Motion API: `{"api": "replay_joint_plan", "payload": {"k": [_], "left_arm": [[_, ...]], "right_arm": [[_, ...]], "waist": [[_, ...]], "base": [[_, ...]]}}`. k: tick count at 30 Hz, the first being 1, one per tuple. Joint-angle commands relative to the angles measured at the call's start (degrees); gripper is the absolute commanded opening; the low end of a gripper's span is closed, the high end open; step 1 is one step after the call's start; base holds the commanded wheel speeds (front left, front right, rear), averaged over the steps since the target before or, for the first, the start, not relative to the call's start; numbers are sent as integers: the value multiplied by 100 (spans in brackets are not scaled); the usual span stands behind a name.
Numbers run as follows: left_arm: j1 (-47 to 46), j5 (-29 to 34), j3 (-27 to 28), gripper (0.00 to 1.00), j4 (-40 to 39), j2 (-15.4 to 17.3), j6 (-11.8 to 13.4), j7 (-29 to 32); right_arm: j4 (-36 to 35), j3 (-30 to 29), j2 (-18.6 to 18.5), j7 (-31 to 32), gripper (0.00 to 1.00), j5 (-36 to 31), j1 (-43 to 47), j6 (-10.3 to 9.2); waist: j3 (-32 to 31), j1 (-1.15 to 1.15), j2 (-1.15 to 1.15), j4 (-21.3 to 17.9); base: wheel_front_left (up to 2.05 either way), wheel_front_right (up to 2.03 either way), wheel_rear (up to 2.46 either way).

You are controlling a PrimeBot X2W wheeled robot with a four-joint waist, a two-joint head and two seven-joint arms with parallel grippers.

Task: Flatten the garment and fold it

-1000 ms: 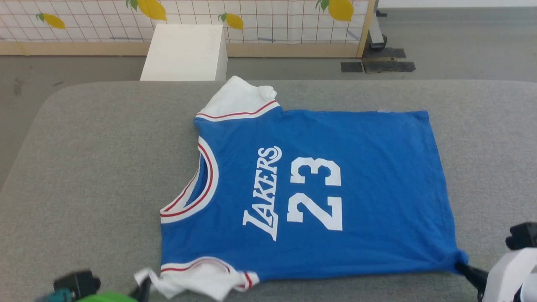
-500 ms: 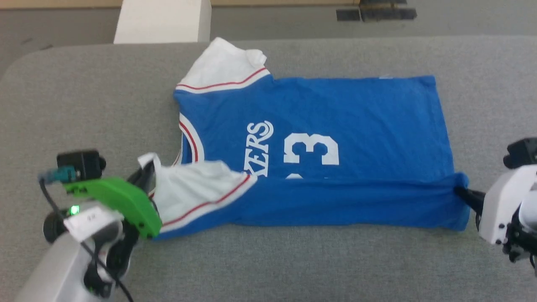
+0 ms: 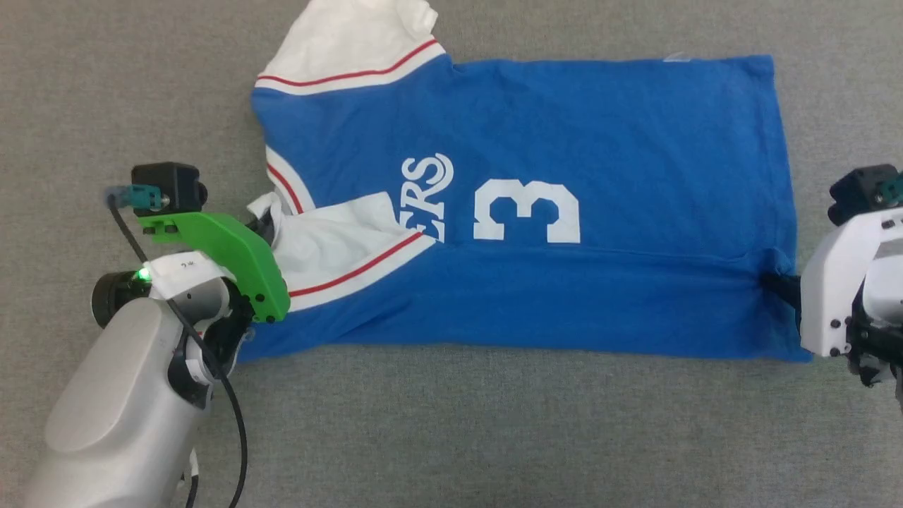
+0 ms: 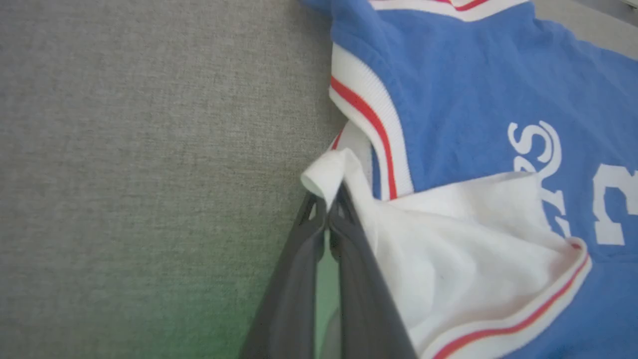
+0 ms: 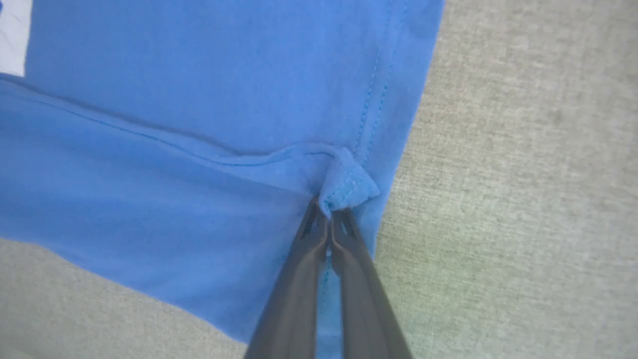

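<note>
Jersey T-shirt [image 3: 564,127] in royal blue lies on the grey fabric surface [image 3: 494,423], chest side up, with its white number 3 [image 3: 525,220] near the middle of the cloth. Just beside the 3, on the collar side, stand the white letters ERS [image 3: 427,197], and past them the red-striped white collar [image 3: 282,183]. The near long edge of the shirt is doubled over onto the chest, and the edge of that flap runs just below the 3 and across the foot of the letters. On that flap lies 1 white sleeve [image 3: 338,247], its red-striped trim slanting toward the 3. The other sleeve [image 3: 353,42] lies flat well beyond the 3, at the far collar-side corner. The left gripper [image 3: 261,226], under a green cover, sits past the collar from the 3. In the left wrist view its 2 dark fingers are pressed together on a small tip of that white sleeve [image 4: 328,207]. The right gripper [image 3: 772,282] is at the hem end, on the opposite side of the 3. In the right wrist view its fingers are pinched tight on a bunched blue hem corner [image 5: 349,187].
</note>
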Motion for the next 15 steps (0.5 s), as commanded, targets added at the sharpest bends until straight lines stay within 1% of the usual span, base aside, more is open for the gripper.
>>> {"api": "replay_joint_plan", "payload": {"k": [1, 5, 6, 7, 8, 12, 15], "left_arm": [[-96, -34, -24, 0, 93, -40, -28, 25], [-148, -112, -75, 0, 320, -128, -91, 92], [-157, -129, -85, 49, 358, -149, -102, 102], [-165, -145, -84, 100, 383, -160, -103, 109], [-176, -147, -74, 100, 393, -164, -105, 85], [-157, -182, 6, 100, 403, -161, -71, -11], [-62, -211, 145, 100, 300, -141, -35, -235]], "right_arm": [[103, 72, 24, 78, 0, -28, -47, -9], [165, 136, 19, 152, 0, -3, -94, -9], [169, 132, 17, 122, 5, 19, -92, -9], [171, 120, 12, 86, 77, 48, -85, -9], [171, 103, 7, 47, 100, 69, -77, -9], [141, -46, 17, -168, 100, 163, 5, -9], [53, -249, 75, -436, 100, 241, 116, -9]], "waist": [[182, -1, 0, -23], [178, -1, 0, -13], [143, -1, 0, 0], [99, -1, 0, 9], [50, -1, 0, 19], [-254, -1, 0, 60], [-578, -1, 0, 86]], "base": [[0, 0, 0], [0, 0, 0], [0, 0, 0], [0, 0, 0], [0, 0, 0], [0, 0, 0], [0, 0, 0]]}}
